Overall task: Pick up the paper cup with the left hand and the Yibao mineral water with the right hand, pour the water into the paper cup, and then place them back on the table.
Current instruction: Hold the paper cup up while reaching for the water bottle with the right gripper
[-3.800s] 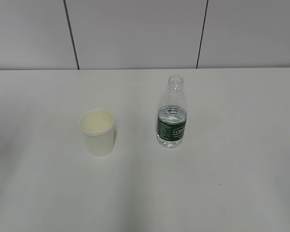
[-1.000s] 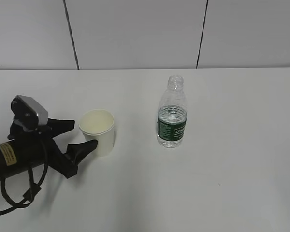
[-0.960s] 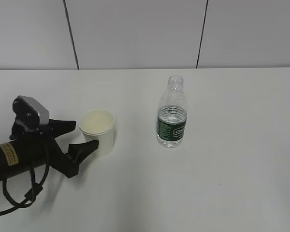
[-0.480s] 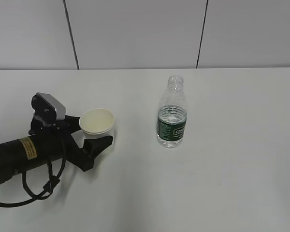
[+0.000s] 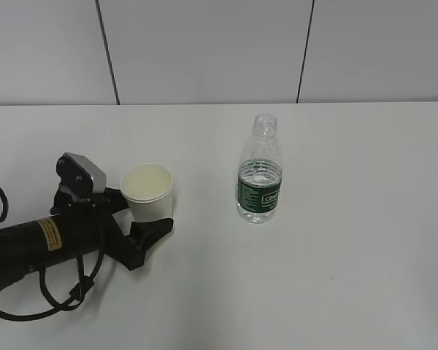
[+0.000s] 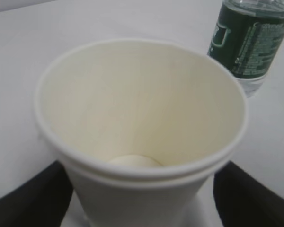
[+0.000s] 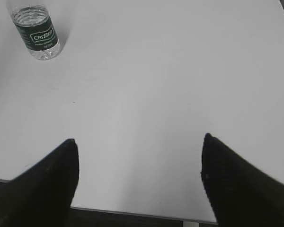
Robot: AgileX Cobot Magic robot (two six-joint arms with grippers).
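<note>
**Tabletop holdings: cup between left claw fingers, bottle standing apart**

1. Left hand (image 5: 36,244). Black arm lying low over the near left of the tabletop (image 5: 336,277), with a yellow sticker on its barrel and a grey box camera on top. The left claw (image 5: 140,215) is spread wide, one finger on each side of the paper cup. In the left wrist view the dark fingers (image 6: 33,198) flank the cup's base; whether they press the wall cannot be told.

2. Paper cup (image 5: 148,192). Cream-white, rolled rim, pale yellowish interior. Upright, left of centre, between the fingers of the left claw. The wrist view looks straight into its mouth.

3. Right hand. Seen in the right wrist view only. The right claw (image 7: 139,142) is spread wide and holds nothing, with bare tabletop between its fingers, well apart from the bottle.

4. Yibao mineral water (image 5: 260,170). Clear ribbed bottle, dark green label band with white lettering, uncapped. Upright, right of the cup and clear of it, untouched by either claw.
</note>
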